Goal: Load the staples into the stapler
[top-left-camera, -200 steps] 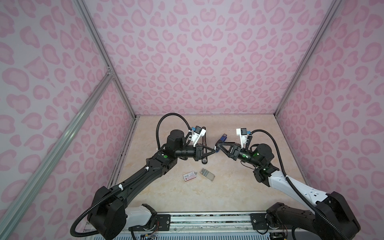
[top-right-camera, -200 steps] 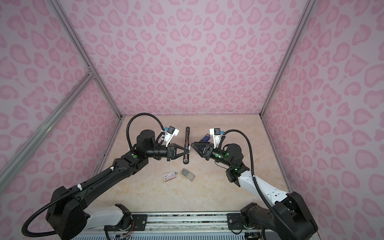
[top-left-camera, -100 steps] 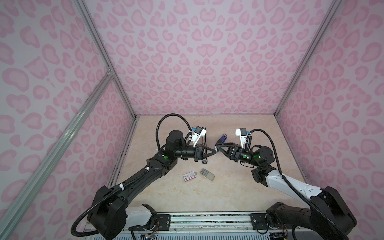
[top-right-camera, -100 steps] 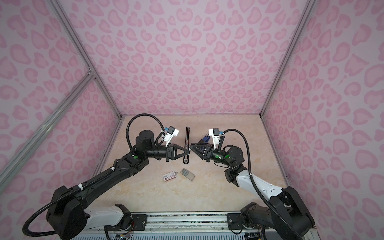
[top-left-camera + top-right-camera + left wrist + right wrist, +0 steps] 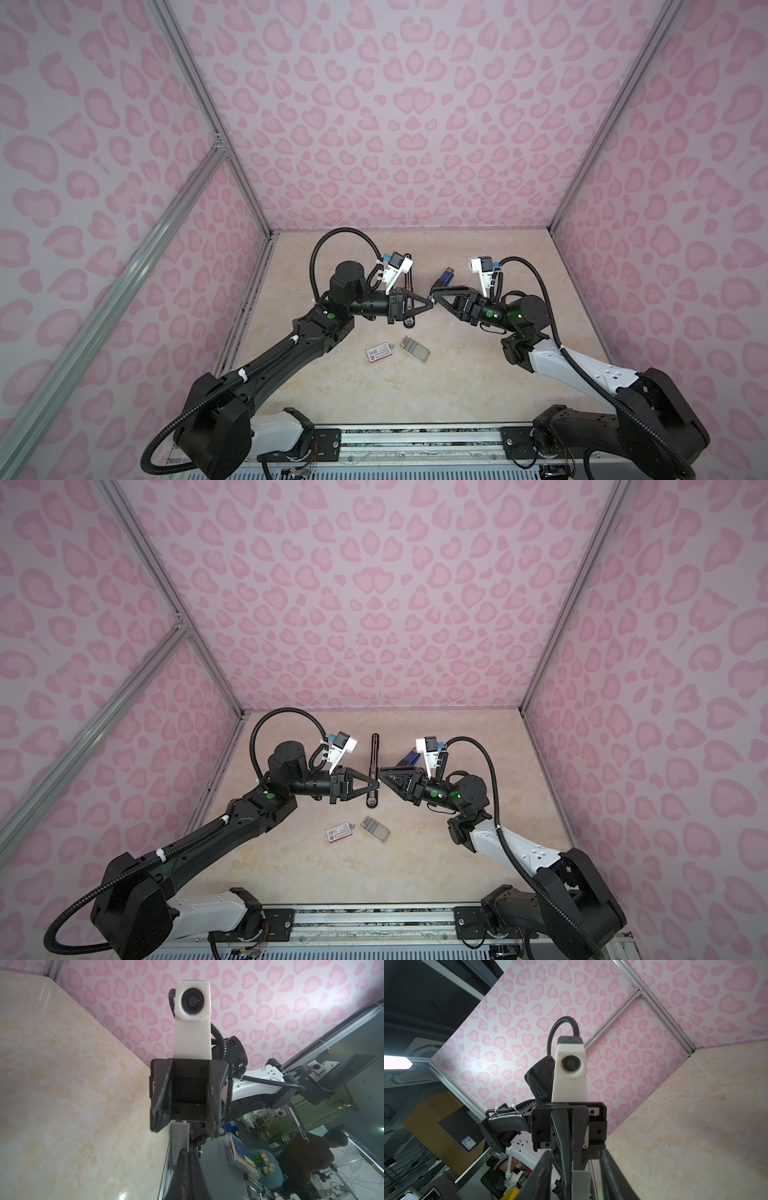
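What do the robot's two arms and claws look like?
Both arms are mostly black; the left arm has a white base link, the right arm a white forearm. Each has a green dot, ribbed black cable and white camera mount. The left claw and right claw are black, with triangular fingers.

Blk arms, wht cam mounts, ribbed cables

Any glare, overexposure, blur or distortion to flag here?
Both top views: evenly lit, soft shadows, pink heart-patterned walls splayed by wide-angle perspective. Left wrist view: glare patch on the glossy beige marble-look tabletop; nearest black fingers and the silvery-grey metal staple strip they pinch are soft. Right wrist view: white ceiling light panel blown out.
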`<state>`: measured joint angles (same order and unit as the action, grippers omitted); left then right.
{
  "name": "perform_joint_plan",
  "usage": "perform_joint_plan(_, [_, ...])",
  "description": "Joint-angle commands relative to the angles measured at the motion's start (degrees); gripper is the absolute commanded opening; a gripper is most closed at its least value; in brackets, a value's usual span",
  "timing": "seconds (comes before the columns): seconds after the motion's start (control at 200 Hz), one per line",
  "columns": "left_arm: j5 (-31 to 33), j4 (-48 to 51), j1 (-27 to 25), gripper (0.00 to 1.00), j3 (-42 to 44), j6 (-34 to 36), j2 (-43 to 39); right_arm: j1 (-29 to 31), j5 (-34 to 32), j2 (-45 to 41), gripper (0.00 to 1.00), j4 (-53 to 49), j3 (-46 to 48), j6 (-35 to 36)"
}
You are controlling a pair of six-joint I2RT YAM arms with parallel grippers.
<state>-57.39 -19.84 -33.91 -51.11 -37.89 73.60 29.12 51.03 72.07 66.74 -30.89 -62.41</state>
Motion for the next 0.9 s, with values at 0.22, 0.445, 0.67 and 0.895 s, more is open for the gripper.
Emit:
perform_joint_plan(0.22, [-1.31,-4.5,-0.04,0.03,0.44,-1.66,-0.22,0.29,0.95,0.79,0.33,4.18,0.65,-0.69])
perform_joint_plan(0.445, [-1.32,-4.69,-0.08,0.03,0.4,-1.84,0.05,0.24,1.14,1.31,0.24,4.98,0.67,-1.07])
perform_joint_plan(0.67, [-1.19,-4.42,-0.02,0.04,0.44,-1.66,0.14,0.31,1.09,1.45,0.18,4.78,0.73,-0.74])
perform_joint_plan(0.895, [-0.62,-3.9,-0.01,0.21,0.57,-1.49,-0.3,0.31,0.74,0.46,0.17,2.58,0.9,0.94])
